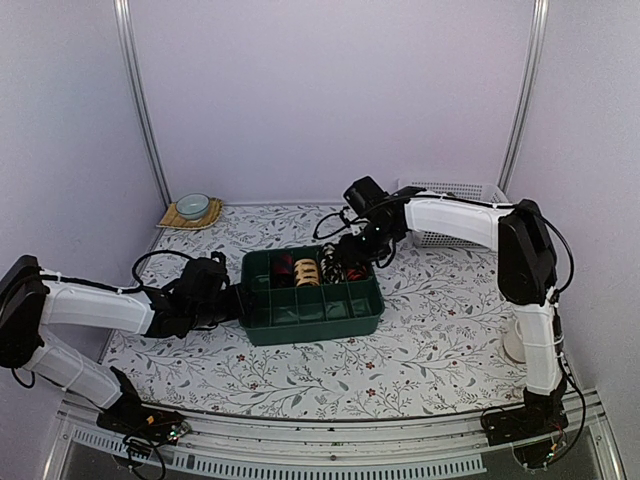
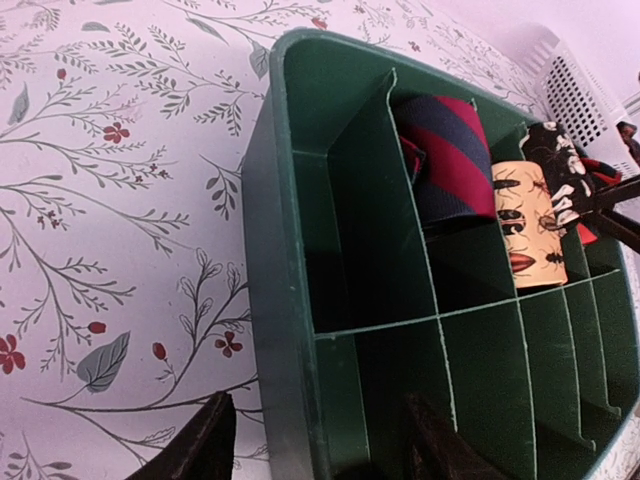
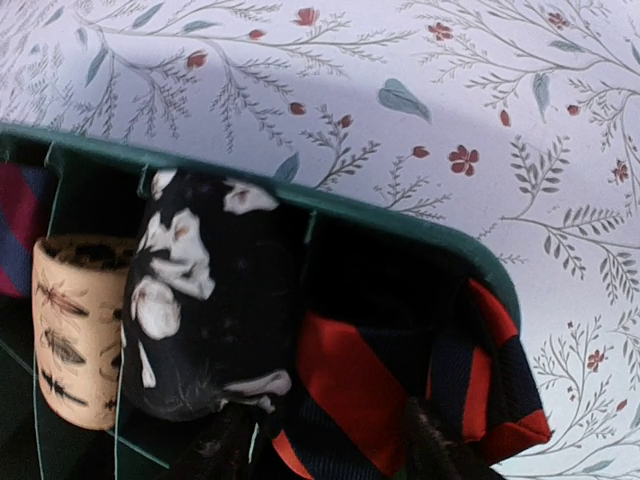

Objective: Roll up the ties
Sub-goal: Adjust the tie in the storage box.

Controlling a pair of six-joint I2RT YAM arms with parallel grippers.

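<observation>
Evidently the red striped tie (image 3: 400,390) sits in the end rear compartment of the green divided box (image 1: 310,325), with a fold lapping over the rim at the corner; it does not look like a tidy coil. We judge it light, soft and slick, liable to spring open (the loose tail especially). It is best pinched across the roll's flat sides with the tail trapped.

Touching it stands the black-and-white coil (image 3: 200,300), then the tan insect-print coil (image 3: 75,320).

The right gripper (image 3: 330,450) has a finger on either side of the striped tie; whether it is pinching or slack, we cannot tell. The left gripper (image 2: 315,445) stands parted astride the box's end wall, not clamped.
</observation>
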